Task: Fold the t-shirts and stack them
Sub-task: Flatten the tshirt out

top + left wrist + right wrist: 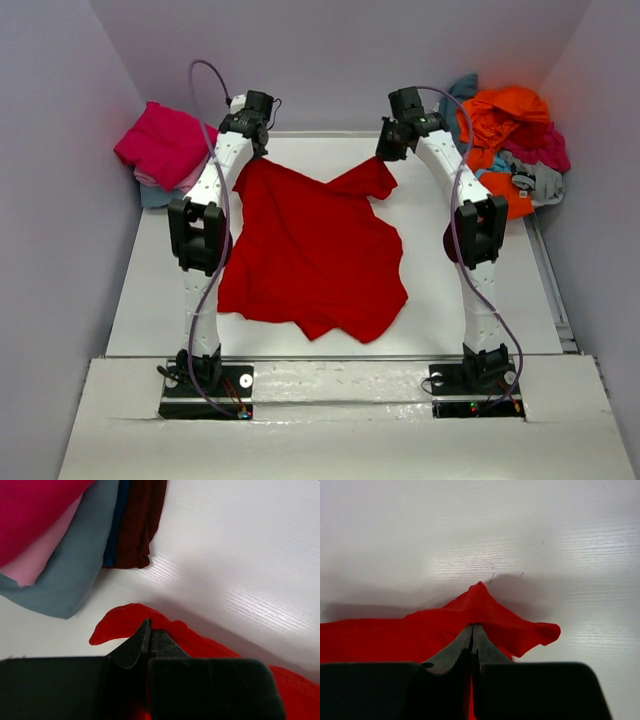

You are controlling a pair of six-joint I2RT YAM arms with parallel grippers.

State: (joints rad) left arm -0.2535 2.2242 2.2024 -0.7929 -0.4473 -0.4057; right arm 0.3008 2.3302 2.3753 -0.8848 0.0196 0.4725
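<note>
A bright red t-shirt [310,255] lies spread and rumpled in the middle of the table. My left gripper [256,150] is shut on its far left corner, which shows in the left wrist view [120,622]. My right gripper [388,150] is shut on its far right corner, which shows in the right wrist view [480,610]. Both corners are held at the far side of the table. A stack of folded shirts [165,150], magenta on top with pale pink, grey-blue and maroon below [75,545], sits at the far left.
A loose heap of unfolded shirts [510,140], orange, magenta, grey and teal, lies at the far right corner. Purple walls close in the table at the back and both sides. The white table [150,290] shows bare beside the red shirt.
</note>
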